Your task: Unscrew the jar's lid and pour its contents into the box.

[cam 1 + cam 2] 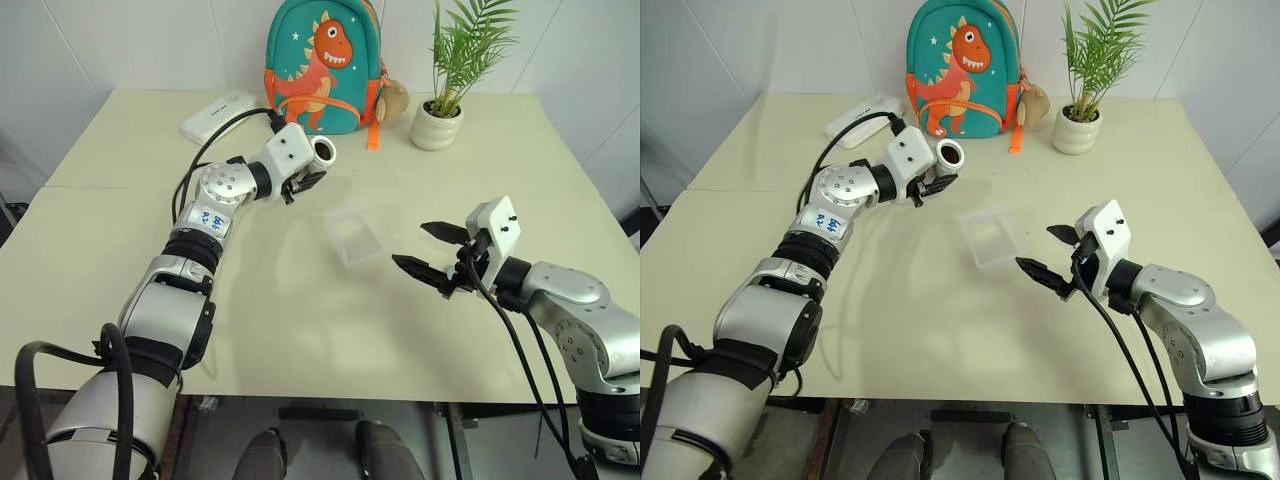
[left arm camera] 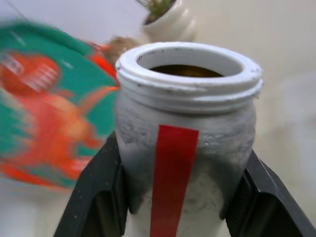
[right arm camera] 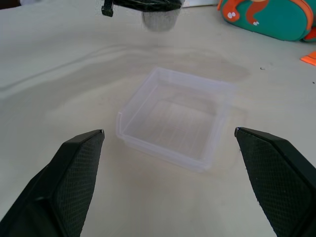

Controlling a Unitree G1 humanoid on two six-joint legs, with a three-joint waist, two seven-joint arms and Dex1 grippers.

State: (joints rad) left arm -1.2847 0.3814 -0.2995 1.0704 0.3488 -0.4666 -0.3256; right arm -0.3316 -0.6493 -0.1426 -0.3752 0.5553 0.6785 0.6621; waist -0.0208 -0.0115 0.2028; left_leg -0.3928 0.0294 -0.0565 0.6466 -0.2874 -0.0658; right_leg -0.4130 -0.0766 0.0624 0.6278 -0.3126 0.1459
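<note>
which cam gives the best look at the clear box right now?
Right wrist view: the box sits centered between the open right pincer fingers, walls and empty floor plain. Both eye views show it smaller, as a faint clear square on the table. In the left wrist view I see the jar instead.

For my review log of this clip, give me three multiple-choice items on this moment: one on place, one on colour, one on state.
1. Where is the box?
A. On the table between the two grippers
B. Inside the backpack
C. Beside the plant pot

2. What colour is the stripe on the jar?
A. Blue
B. Red
C. Yellow

3. How is the jar?
A. Capped, standing on the table
B. Lidless, held by the left gripper
C. Lying in the box

Key: 1 A, it sits on bare table between them; 2 B, the left wrist view shows red; 3 B, its mouth is open between the fingers.
</note>
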